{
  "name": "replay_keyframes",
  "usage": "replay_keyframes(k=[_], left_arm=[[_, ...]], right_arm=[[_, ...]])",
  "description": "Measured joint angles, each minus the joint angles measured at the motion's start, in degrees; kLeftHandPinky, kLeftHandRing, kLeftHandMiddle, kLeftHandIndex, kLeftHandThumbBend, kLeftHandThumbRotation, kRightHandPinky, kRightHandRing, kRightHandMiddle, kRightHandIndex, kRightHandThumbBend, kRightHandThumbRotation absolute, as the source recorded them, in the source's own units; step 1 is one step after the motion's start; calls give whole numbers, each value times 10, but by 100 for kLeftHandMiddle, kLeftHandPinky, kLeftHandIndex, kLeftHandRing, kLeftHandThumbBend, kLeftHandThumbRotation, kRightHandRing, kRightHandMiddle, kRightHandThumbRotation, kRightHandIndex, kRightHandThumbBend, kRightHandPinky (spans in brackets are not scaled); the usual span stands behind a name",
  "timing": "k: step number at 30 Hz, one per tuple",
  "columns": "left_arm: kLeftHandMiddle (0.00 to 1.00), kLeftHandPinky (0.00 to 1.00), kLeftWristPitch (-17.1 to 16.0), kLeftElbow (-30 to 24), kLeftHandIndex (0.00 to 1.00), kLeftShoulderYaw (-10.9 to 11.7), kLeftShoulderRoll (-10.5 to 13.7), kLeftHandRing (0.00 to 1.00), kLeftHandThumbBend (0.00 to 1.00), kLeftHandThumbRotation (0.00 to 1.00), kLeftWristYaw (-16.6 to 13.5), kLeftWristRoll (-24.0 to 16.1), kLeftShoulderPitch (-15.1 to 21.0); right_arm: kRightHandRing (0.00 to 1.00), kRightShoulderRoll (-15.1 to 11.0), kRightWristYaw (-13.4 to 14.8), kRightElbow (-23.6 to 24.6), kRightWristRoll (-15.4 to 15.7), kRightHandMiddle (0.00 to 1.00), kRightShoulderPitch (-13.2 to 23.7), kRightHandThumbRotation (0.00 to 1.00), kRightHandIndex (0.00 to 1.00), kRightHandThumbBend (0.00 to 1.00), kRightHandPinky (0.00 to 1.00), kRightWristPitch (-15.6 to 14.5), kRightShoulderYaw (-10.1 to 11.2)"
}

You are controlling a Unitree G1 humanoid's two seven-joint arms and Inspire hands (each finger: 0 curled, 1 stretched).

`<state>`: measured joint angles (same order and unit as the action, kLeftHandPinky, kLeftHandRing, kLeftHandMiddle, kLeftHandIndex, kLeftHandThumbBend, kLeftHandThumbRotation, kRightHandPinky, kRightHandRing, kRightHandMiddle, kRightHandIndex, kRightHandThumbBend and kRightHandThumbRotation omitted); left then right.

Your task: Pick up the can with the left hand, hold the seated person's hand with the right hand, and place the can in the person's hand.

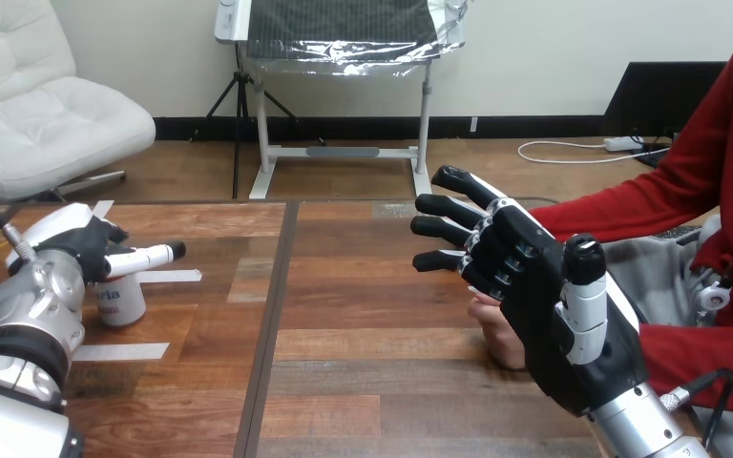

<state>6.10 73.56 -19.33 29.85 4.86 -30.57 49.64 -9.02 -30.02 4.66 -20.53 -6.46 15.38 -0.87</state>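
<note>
- Silver left forearm (29,324) enters from the 7 o'clock corner and climbs toward 12 o'clock; the wrist bends so that the left robot hand (81,250) faces toward 3 o'clock
- left robot hand sits at 9 o'clock on the worktop (372,363), over the top of the can (124,301) and partly covering it; whether it is released or already grasping the can cannot be told
- can stands upright on the worktop at 9 o'clock, white-sided, its base on the wood; it is well apart from the person's hand (498,334)
- right forearm (644,425) rises from the 5 o'clock corner; the right robot hand (534,305) is raised at 3 o'clock, tilted toward 10 o'clock
- right robot hand is released; its fingers (444,229) are straight and spread, pointing toward 10 o'clock; its thumb (584,291) stands up toward 12 o'clock; nothing is in it
- person's hand shows at 7 o'clock of the right robot hand's palm, low at the worktop's 3 o'clock side, mostly hidden behind the robot hand; whether the two touch cannot be told; no robot finger is seen curled round it
- worktop is dark brown wood in planks; a dark seam (269,334) runs from 12 to 6 o'clock between the two hands
- tape strip (119,351), white, lies flat at 6 o'clock of the can; a second strip (170,277) lies just at its 3 o'clock side
</note>
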Motion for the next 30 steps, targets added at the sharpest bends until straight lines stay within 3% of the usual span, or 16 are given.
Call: replay_keyframes(k=[30], left_arm=[[87,69,0,-16,86,-1,1,81,69,79,23,0,0]], right_arm=[[82,0,1,0,0,84,0,100,88,96,70,6,3]])
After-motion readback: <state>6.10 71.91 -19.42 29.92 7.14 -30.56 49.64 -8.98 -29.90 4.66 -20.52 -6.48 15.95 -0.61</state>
